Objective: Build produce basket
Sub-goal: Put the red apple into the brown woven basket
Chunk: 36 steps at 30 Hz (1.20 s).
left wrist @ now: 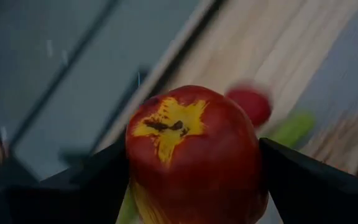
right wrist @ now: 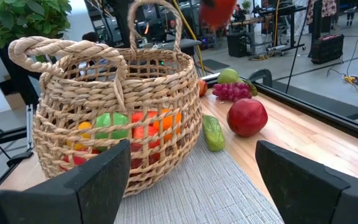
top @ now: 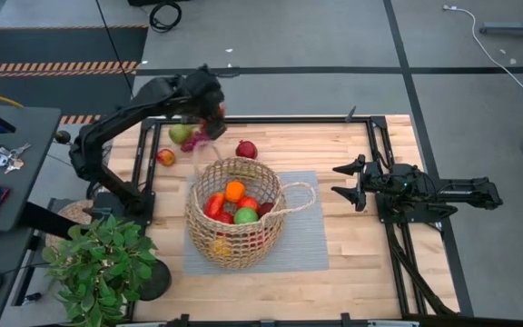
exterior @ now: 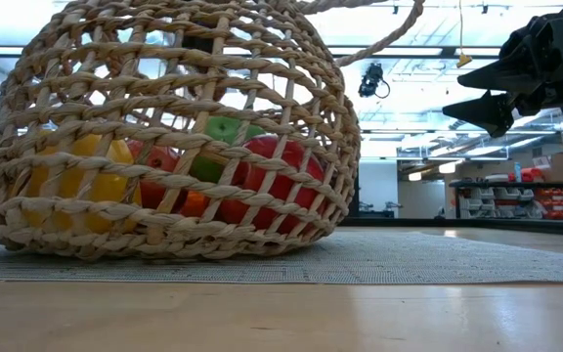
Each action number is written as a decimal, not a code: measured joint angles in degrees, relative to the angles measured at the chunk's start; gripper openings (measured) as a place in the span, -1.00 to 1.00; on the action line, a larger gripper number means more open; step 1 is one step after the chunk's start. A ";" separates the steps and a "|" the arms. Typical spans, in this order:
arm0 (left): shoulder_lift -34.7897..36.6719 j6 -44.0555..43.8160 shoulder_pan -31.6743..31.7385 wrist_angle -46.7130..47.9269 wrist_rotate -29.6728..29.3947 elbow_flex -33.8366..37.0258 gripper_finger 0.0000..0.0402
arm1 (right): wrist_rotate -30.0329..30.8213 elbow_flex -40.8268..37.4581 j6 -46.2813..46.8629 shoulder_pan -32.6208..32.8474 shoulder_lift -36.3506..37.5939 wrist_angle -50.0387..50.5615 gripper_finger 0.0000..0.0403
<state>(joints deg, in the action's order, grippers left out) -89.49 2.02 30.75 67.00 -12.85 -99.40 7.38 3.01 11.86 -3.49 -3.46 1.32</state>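
The tan wicker basket (top: 234, 213) stands on a grey mat (top: 302, 236) in the table's middle, with red, orange, green and yellow produce inside (exterior: 262, 176). My left gripper (top: 212, 109) is over the table's far left part, shut on a red apple (left wrist: 194, 155). Below it on the table lie a green pear (top: 180, 133), purple grapes (top: 194, 143), a dark red fruit (top: 246, 150) and a small orange-red piece (top: 165, 157). A green piece (right wrist: 213, 132) lies by the basket. My right gripper (top: 345, 182) is open and empty at the table's right. My left gripper pinches the red apple by its two opposite sides (left wrist: 138, 177) between its two fingers. The apple's end with the yellow patch (left wrist: 169, 124) faces the wrist camera. The apple is lifted clear, higher than the basket's handle in the right wrist view (right wrist: 216, 12).
A leafy potted plant (top: 98, 263) stands at the near left corner. Black rails (top: 379, 136) frame the table. Bare wood (top: 361, 263) lies right of the mat and in front of it. A side table with keys (top: 3, 156) stands off to the left.
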 joint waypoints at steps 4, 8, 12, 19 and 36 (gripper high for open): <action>0.00 2.66 -3.83 -5.45 -0.06 -5.59 0.63 | 0.00 0.00 0.02 0.00 0.00 0.00 0.73; 0.00 3.43 -7.59 -9.91 0.10 -8.78 0.63 | 0.00 0.00 0.00 0.00 0.00 0.00 0.73; 0.00 3.80 -11.17 -12.54 1.09 -10.17 0.63 | 0.00 0.00 0.02 0.00 0.00 0.00 0.73; 0.00 3.63 -17.41 -12.87 3.06 -10.48 0.63 | 0.00 -0.01 0.02 0.00 0.00 0.00 0.73; 1.38 -1.91 -30.15 -11.48 3.73 6.29 0.63 | 0.00 0.00 0.02 0.00 0.00 -0.23 0.73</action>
<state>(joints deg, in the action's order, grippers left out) -88.12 0.11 0.60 55.52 -9.11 -93.11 7.38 3.01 11.88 -3.49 -3.46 1.09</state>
